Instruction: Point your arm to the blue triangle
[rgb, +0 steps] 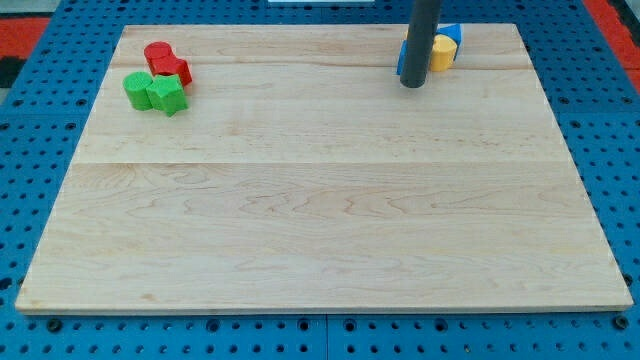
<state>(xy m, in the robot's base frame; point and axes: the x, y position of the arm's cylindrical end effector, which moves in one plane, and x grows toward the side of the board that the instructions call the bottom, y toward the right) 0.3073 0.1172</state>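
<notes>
Tip (412, 84) rested touching blue block (402, 60), yellow block (441, 52) at 2 o'clock. No claw visible; state untellable. Best held steady, no shove.

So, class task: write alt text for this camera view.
My tip rests near the wooden board's top right, touching a blue block beside yellow blocks. Red blocks and green blocks cluster top left.
</notes>
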